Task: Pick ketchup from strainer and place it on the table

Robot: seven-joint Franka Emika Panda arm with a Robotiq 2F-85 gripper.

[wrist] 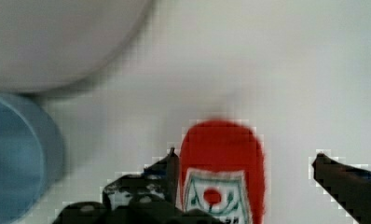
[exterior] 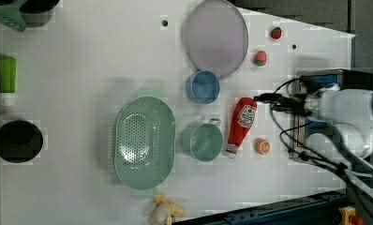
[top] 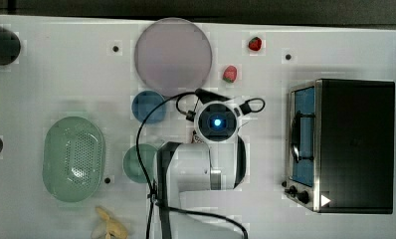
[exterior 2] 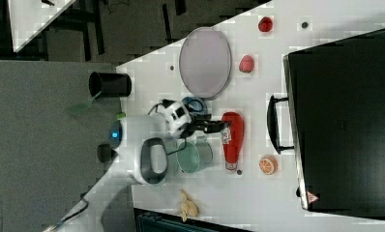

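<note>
On the white desk (exterior: 81, 70), the ketchup (exterior: 241, 126) lies flat on its side, just right of the green cup (exterior: 202, 140) in the left view and well apart from the strainer (exterior: 145, 140), which holds nothing. The pincer (wrist: 244, 168) stands spread wide with one finger on each side of the bottle, not pinching it, so it looks let go. An orange slice (exterior: 263, 146) sits near the cap. Dark floor lies past the desk's edge.

Hidden and cut-off parts

The arm hides the ketchup (top: 192, 135) in the top view; the wrist view crops its cap end.
</note>
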